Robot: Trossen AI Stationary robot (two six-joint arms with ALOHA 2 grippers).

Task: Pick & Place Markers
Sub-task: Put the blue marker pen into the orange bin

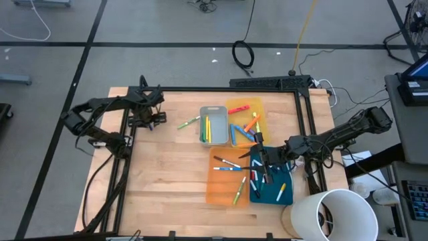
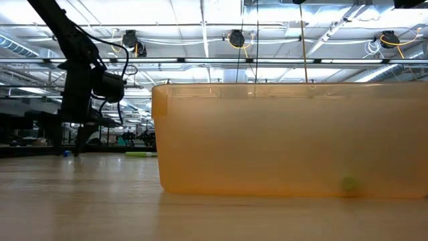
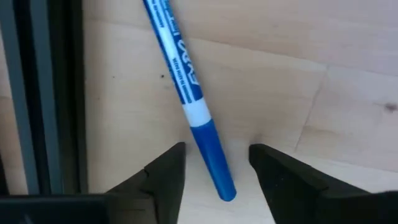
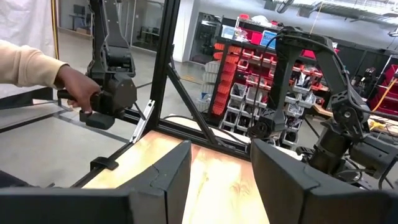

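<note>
Blue marker [image 3: 186,93] between open pincer [image 3: 216,171] fingers

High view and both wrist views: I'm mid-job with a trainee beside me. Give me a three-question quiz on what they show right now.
1. True or false: the left gripper is shut on the blue marker.
2. In the high view, the green marker that lies on bare wood is next to which tray? A) the grey tray B) the teal tray C) the orange tray
3. In a word: what is between the fingers of the right gripper?

Key
1. False. The fingers stand open on either side of the marker, which lies on the table.
2. A.
3. Nothing. The gripper is open and empty.
</note>
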